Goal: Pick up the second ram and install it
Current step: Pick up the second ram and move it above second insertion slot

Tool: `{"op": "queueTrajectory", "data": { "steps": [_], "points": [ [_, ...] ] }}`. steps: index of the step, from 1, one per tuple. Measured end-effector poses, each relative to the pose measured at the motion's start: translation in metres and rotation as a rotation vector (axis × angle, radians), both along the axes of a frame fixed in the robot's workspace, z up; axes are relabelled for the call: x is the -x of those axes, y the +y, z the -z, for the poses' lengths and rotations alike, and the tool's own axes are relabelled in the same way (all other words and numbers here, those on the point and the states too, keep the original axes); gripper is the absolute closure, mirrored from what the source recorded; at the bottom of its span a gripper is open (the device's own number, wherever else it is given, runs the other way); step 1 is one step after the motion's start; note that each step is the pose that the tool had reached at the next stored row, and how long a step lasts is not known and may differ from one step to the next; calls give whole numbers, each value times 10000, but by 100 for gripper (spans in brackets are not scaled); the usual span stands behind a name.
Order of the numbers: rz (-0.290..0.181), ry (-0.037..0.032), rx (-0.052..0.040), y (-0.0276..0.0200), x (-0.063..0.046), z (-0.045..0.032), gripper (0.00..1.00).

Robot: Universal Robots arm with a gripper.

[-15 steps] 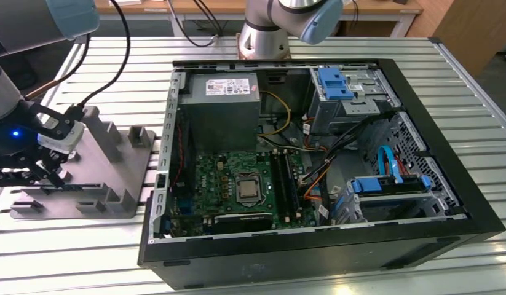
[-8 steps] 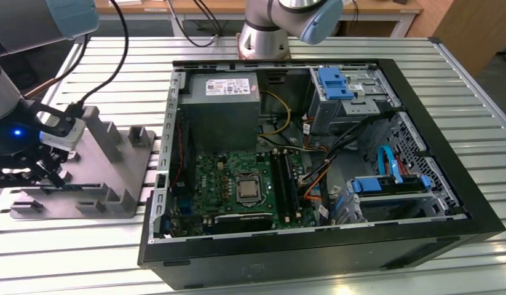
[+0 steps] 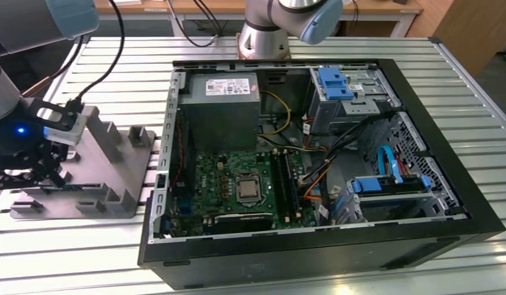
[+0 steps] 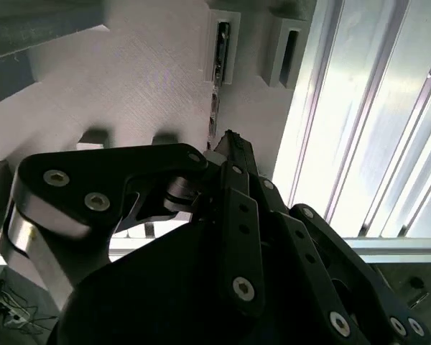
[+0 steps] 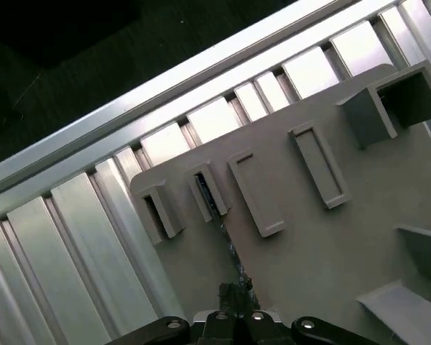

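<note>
At 9 o'clock from the PC case [image 3: 318, 252] in the exterior view, the gripper [image 3: 29, 175] hangs low over the grey holder plate [image 3: 125, 160]. Its fingers [image 4: 237, 194] are drawn narrow and, judging by both wrist views, pinched on the near end of the second ram [image 5: 207, 195]. The stick isn't lifted: its far end sits in a slotted block [image 4: 234, 50] on the plate, and it stands on its thin edge. The long axis lies flat along the plate, pointing straight away from the gripper toward that block.

Handling, my guess: v. light, stiff but brittle – a bare circuit board w/ chips and contacts. Hold it by the flat faces, keep off the contact edge, no twisting. A thin, smooth board gripped at one end could tilt or slip.

Moving right, the motherboard [image 3: 228, 178] lies on the case floor at approx. 6 o'clock of the PSU [image 3: 220, 104]. The long black memory slots [image 3: 287, 181] run 12-to-6, just at 3 o'clock of the CPU socket [image 3: 248, 187]. Further on at 3 o'clock is a drive bay w/ blue clips [image 3: 392, 184].
</note>
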State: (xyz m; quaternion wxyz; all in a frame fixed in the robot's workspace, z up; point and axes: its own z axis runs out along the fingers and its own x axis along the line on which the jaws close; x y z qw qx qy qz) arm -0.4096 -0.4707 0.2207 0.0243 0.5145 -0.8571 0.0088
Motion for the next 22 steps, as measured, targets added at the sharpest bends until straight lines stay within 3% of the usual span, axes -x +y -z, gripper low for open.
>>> {"op": "queueTrajectory", "data": {
  "steps": [1, 22],
  "points": [
    [-399, -1, 0, 0, 0, 1, 90],
    [-2501, 0, -7, 0, 0, 3, 90]
  ]
}}
